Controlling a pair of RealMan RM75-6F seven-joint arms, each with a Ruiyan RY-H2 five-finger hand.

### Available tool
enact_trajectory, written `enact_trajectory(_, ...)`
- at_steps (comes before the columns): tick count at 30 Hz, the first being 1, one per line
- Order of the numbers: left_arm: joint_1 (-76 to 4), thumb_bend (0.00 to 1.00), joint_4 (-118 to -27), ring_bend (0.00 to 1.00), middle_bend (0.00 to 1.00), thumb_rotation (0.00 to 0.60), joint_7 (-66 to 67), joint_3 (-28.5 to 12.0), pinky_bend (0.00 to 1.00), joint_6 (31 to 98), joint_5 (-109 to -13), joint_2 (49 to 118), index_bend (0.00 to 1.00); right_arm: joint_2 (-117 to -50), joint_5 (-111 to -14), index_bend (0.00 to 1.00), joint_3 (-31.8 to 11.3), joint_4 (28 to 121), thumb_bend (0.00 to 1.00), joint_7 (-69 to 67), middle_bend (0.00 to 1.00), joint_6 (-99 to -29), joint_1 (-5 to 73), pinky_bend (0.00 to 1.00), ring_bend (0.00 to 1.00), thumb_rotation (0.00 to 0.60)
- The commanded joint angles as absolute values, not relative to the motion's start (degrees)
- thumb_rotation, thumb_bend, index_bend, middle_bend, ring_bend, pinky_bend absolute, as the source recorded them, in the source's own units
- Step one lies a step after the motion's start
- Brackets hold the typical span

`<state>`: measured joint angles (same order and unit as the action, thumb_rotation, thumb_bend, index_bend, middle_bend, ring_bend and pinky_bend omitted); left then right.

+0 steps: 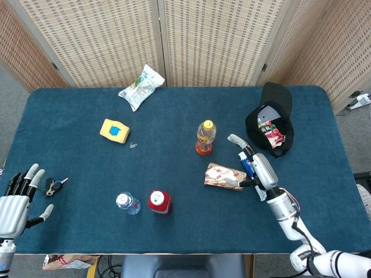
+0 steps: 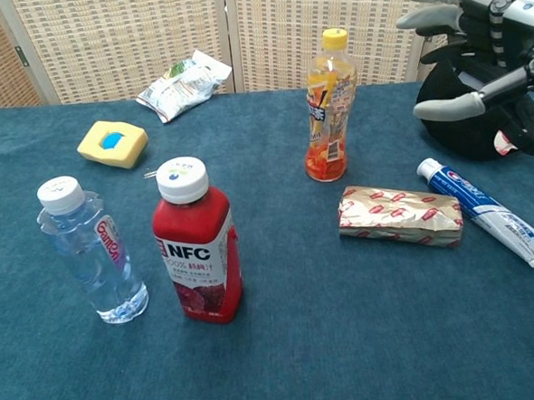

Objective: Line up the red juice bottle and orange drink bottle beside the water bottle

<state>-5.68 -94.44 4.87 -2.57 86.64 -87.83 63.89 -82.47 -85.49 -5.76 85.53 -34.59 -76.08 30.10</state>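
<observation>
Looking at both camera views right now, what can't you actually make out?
- Right hand, chest view: cut off by the frame's right edge.
- Left hand: outside the chest view.
- Black cap, chest view: partly hidden behind the right hand.
- Small clip, head view: too small to identify.

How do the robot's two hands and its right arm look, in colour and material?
The right hand has silver-grey metallic segments with black parts between them and pale grey fingertips. Its forearm is a silver cylinder, followed by white casing and a thin cable. The left hand shows black fingers with pale tips and a silver palm.
</observation>
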Motion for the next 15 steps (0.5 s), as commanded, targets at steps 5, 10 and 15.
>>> enact_trajectory(5, -6.20, 0.24, -94.19, 0.00, 0.00, 0.600, 4.68, -2.47, 0.02, 85.94, -88.16, 64.37, 0.00, -82.59, -80.72, 0.00, -8.44, 84.16, 0.00, -35.19, 0.03, -72.27, 30.36, 0.06, 0.00, 0.600)
enact_trajectory(10, -6.17, 0.24, -94.28, 0.00, 0.00, 0.600, 4.48, -2.44, 0.02, 86.21, -88.41, 64.22, 0.00, -86.11, -76.52, 0.00, -11.71, 79.48, 0.00, -36.74, 0.02, -67.92, 32.35, 0.04, 0.00, 0.600)
enact_trajectory(15, -5.90, 0.24, -94.63, 0.00, 0.00, 0.600, 4.60, -2.41, 0.02, 86.63, -88.33, 63.75, 0.00, -90.39, -74.52, 0.00, -14.19, 73.75, 0.00, -38.55, 0.02, -64.65, 34.67, 0.04, 0.00, 0.600)
